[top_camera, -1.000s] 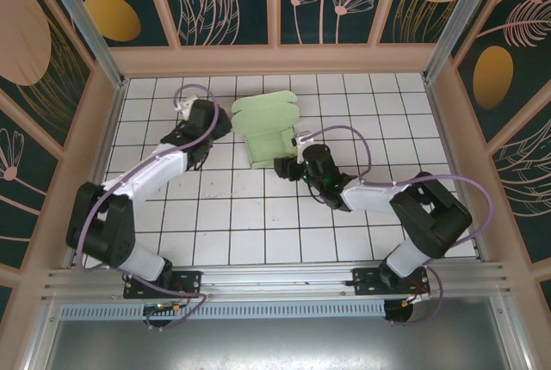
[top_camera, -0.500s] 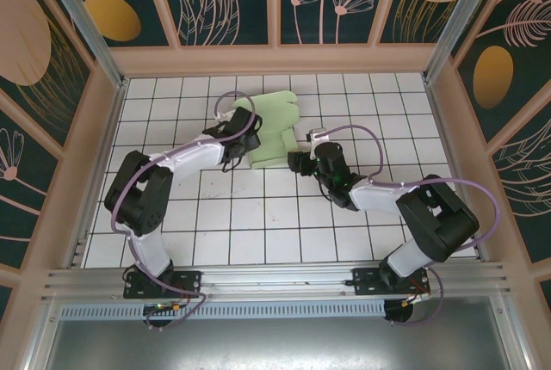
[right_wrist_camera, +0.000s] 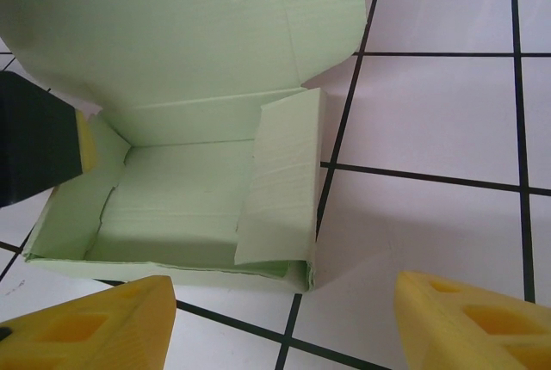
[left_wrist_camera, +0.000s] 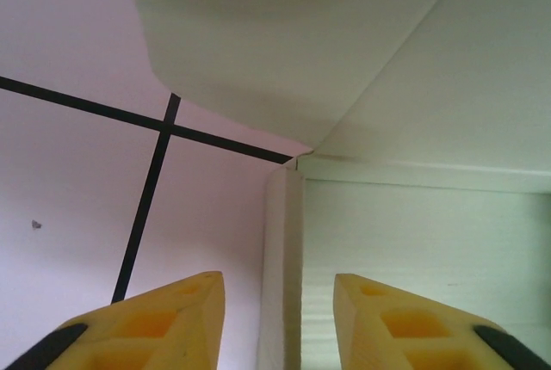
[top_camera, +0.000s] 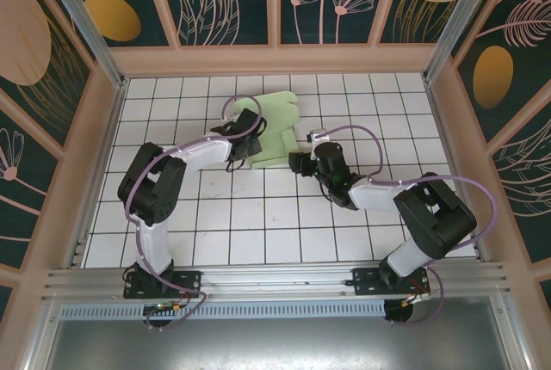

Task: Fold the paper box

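Now left gripper (left_wrist_camera: 277, 280): apart, astride a wall of the paper box (left_wrist_camera: 413, 249); we pinch squarely
right gripper (right_wrist_camera: 284, 282): spread, empty; we wait

White tiled floor (top_camera: 258, 224), thin black grid lines, bright even light. Peach wooden frame (top_camera: 275, 58) boxes it on three sides. Above that, dark teal wall panels (top_camera: 232, 9) with pale line-drawn flowers and orange and peach ovals. Silver metal posts (top_camera: 82, 21) slant in upper left and upper right. Along bottom of frame, aluminium rail (top_camera: 275, 280), with grey sheet (top_camera: 275, 344) beneath.
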Action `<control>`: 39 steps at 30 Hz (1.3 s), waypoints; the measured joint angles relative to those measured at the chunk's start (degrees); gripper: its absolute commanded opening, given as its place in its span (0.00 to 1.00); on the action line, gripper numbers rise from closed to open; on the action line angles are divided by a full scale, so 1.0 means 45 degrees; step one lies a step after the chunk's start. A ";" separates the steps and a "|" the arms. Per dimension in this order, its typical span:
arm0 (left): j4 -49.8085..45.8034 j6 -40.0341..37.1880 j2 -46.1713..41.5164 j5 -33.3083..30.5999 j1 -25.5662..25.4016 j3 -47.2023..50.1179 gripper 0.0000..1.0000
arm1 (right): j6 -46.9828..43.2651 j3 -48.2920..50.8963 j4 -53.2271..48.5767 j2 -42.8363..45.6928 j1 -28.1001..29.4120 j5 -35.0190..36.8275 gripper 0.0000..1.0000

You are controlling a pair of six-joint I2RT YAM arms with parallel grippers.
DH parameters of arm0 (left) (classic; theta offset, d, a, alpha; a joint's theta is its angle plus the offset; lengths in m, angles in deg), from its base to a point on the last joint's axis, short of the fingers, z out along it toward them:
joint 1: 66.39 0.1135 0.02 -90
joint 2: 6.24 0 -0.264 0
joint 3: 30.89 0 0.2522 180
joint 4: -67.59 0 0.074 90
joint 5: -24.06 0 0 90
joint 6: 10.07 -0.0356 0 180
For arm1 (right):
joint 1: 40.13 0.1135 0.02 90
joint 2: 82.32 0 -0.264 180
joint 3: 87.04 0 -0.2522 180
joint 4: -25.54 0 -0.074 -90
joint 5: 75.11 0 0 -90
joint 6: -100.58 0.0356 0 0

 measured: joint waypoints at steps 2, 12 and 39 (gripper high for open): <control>0.0005 -0.0092 0.0146 0.0053 0.0000 -0.0015 0.30 | 0.0000 -0.0073 -0.0141 0.0000 0.0000 0.0005 0.69; 0.0000 -0.0301 0.0335 0.0165 0.0000 -0.0015 0.15 | 0.0024 -0.1525 -0.1423 -0.0563 -0.0345 0.0219 0.69; 0.0063 -0.0714 0.0330 0.0024 0.0000 0.0039 0.07 | -0.0015 -0.6975 -0.6640 -0.4658 -0.0491 -0.0359 0.31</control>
